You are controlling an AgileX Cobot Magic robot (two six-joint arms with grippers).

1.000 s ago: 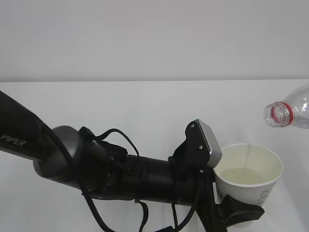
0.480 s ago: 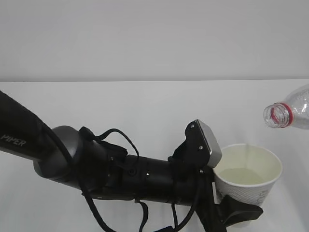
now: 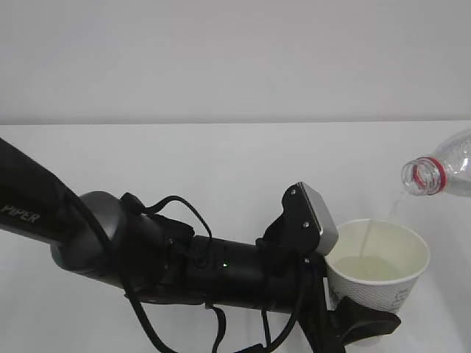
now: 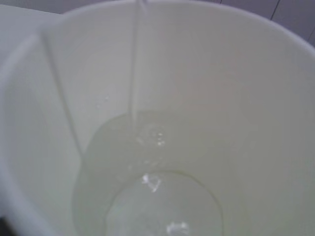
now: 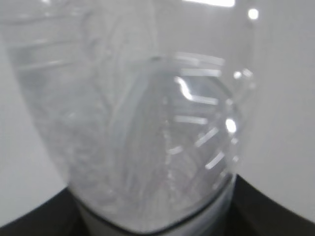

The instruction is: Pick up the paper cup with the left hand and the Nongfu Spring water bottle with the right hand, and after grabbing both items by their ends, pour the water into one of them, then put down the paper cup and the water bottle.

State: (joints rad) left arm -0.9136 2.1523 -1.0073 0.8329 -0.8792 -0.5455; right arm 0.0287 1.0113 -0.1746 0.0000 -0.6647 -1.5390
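The white paper cup (image 3: 380, 283) is held upright at the lower right, with my left gripper (image 3: 358, 318) shut on its lower part; one black finger (image 3: 370, 322) wraps its front. The clear water bottle (image 3: 444, 171) lies tilted at the right edge, its open red-ringed mouth pointing left above the cup. A thin stream of water (image 3: 391, 212) falls into the cup. The left wrist view looks into the cup (image 4: 275, 98), with the stream (image 4: 133, 64) and pooled water (image 4: 147, 191). The bottle (image 5: 147, 123) fills the right wrist view, my right gripper (image 5: 152, 219) shut on it.
The thick black left arm marked "PIPER" (image 3: 110, 243) with its cables crosses the lower left of the exterior view. The white table (image 3: 221, 162) runs back to a pale wall (image 3: 235, 59).
A thin stream of water now runs from the bottle's mouth into the cup; before, none showed. Cup, bottle and arms have barely moved.
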